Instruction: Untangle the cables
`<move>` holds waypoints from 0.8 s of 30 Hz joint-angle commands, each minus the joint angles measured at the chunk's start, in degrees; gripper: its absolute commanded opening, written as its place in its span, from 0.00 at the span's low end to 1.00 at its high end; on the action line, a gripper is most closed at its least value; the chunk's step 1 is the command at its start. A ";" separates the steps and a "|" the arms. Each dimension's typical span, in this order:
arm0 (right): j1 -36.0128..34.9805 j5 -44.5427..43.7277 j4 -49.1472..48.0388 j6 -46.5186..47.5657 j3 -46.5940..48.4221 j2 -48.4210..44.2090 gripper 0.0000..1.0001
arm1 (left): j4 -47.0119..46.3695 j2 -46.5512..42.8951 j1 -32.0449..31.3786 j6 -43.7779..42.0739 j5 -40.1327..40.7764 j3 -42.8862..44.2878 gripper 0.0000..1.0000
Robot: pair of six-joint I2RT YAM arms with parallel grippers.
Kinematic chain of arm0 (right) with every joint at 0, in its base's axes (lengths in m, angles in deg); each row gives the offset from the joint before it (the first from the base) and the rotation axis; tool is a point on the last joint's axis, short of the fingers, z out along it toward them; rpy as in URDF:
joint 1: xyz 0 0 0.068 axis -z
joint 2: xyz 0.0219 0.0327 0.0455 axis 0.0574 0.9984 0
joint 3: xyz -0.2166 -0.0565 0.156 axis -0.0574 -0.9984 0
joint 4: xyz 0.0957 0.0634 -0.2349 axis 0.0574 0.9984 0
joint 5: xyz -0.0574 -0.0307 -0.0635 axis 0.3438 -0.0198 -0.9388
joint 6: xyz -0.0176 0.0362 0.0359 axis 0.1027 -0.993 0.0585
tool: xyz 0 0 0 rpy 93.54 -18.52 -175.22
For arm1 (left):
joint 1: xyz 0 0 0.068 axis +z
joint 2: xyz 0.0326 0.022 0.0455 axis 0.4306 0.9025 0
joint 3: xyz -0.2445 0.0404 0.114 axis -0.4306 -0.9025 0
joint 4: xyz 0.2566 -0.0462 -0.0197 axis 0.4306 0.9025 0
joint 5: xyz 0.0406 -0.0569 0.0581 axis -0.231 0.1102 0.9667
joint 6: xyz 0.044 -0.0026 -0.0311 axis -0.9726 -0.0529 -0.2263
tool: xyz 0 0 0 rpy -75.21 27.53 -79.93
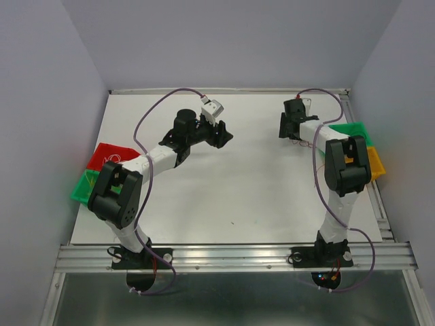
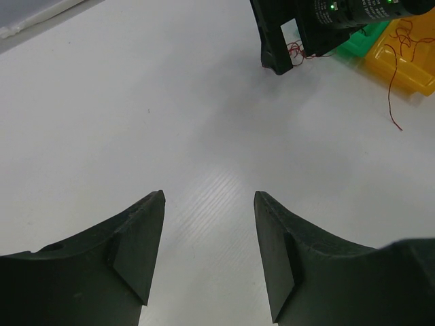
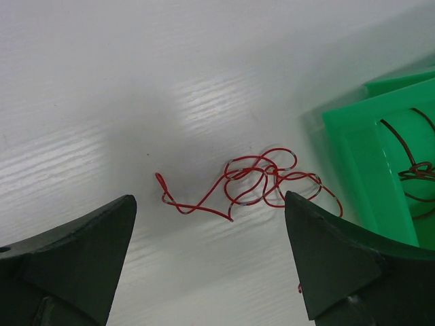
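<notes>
One white desk (image 1: 238,197) | pale walls (image 1: 238,41) on three sides | left gripper (image 2: 209,197) apart, empty | right gripper (image 3: 209,200) apart above red cable (image 3: 251,183) near green bin (image 3: 367,156)

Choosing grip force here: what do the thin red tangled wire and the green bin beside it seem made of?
Thin red tangled wire: probably plastic-insulated, glossy; it holds springy loops and catches light. Green bin: likely moulded plastic, smooth, faintly shiny, with crisp uniform-coloured walls.

free: table (image 1: 238,183) centre | obstacle: green bin (image 3: 360,136) just beside red cable (image 3: 255,178) tangle
</notes>
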 commanded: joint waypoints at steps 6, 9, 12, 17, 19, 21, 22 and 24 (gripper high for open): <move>1.58 3.37 -0.61 -6.40 -0.29 0.89 0.72 | -2.86 -2.41 -0.20 -0.85 -1.00 0.33 0.66; 1.58 6.08 -0.61 -8.16 -2.29 0.55 0.54 | -2.86 -2.76 -0.20 -0.94 -0.91 0.15 0.66; 1.58 7.32 -2.46 -9.31 -5.02 -0.42 0.28 | -2.86 -2.76 -0.29 -0.94 -0.82 0.15 0.66; 1.58 6.53 -2.55 -10.88 -6.00 -1.91 0.01 | -2.86 -2.49 -0.20 -0.85 -1.00 0.24 0.66; 1.58 6.18 -3.77 -11.67 -8.09 -6.03 0.00 | -2.86 -2.67 -0.20 -1.02 -0.74 0.15 0.66; 1.58 7.14 -4.74 -11.68 -10.55 -11.91 0.00 | -2.86 -2.76 -0.20 -1.02 -0.65 0.06 0.66; 1.49 7.67 -4.74 -11.68 -10.57 -13.93 0.01 | -2.86 -2.67 -0.29 -1.02 -0.65 0.15 0.66; 1.49 8.90 -5.01 -11.42 -12.41 -20.70 0.01 | -2.86 -2.50 -0.20 -1.02 -0.65 0.24 0.66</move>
